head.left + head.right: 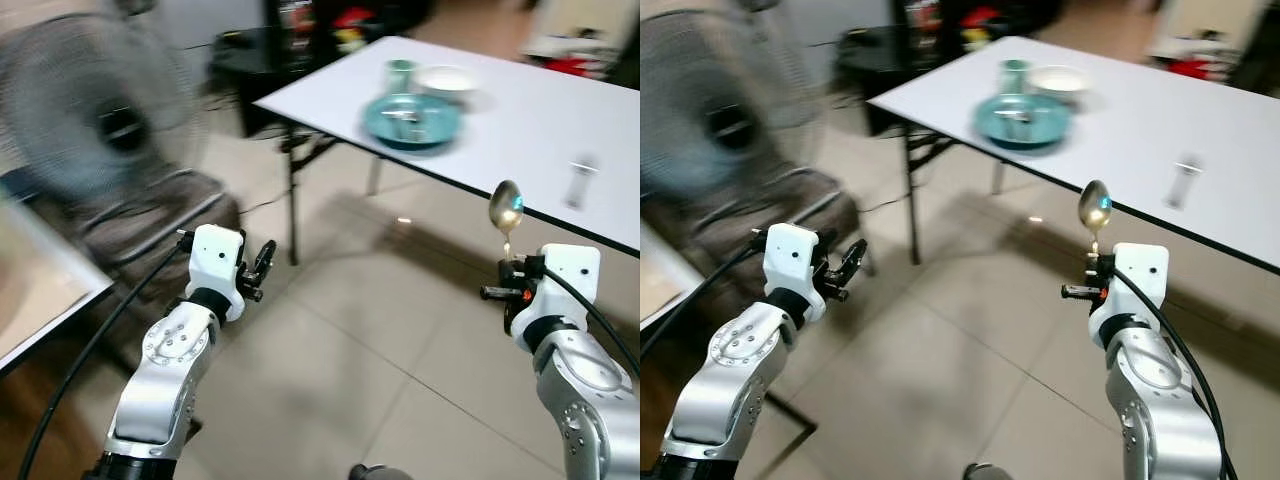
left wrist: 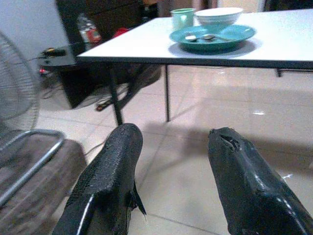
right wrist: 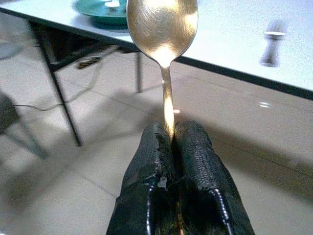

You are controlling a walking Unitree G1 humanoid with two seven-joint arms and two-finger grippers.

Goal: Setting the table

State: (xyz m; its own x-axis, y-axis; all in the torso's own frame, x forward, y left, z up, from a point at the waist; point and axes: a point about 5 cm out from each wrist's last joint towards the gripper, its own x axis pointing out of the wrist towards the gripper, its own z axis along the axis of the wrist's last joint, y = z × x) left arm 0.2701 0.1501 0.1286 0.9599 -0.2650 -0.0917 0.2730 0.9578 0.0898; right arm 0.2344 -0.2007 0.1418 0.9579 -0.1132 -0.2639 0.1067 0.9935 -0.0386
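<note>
The spoon (image 3: 163, 29) stands upright in the right pincer (image 3: 172, 139), whose two fingers are clamped together partway along the handle, bowl up. It hangs over the floor (image 1: 380, 340), just short of the near edge of the white table (image 1: 560, 120).

On the table sits a teal plate (image 1: 411, 118) with what looks like cutlery lying in it, though blur hides the detail. A white bowl (image 1: 446, 80) and a pale green cup (image 1: 399, 72) stand just behind the plate. Nearer the right pincer, a small blurred fork lies flat alone.

The left pincer (image 2: 171, 161) is held out low with its fingers apart and nothing between them. It points toward the table from well off, near a chair (image 1: 150, 225) and a fan (image 1: 100, 110).

The step in hand looks like carrying the spoon to the table. The grip is partway along the handle, but the spoon is top-heavy and may swing or slip. To do it well, the robot should step closer until the table edge is under the arm, keep the wrist steady, then tip the spoon flat and low beside the plate before the fingers part. The approach should pass clear of the small fork.
</note>
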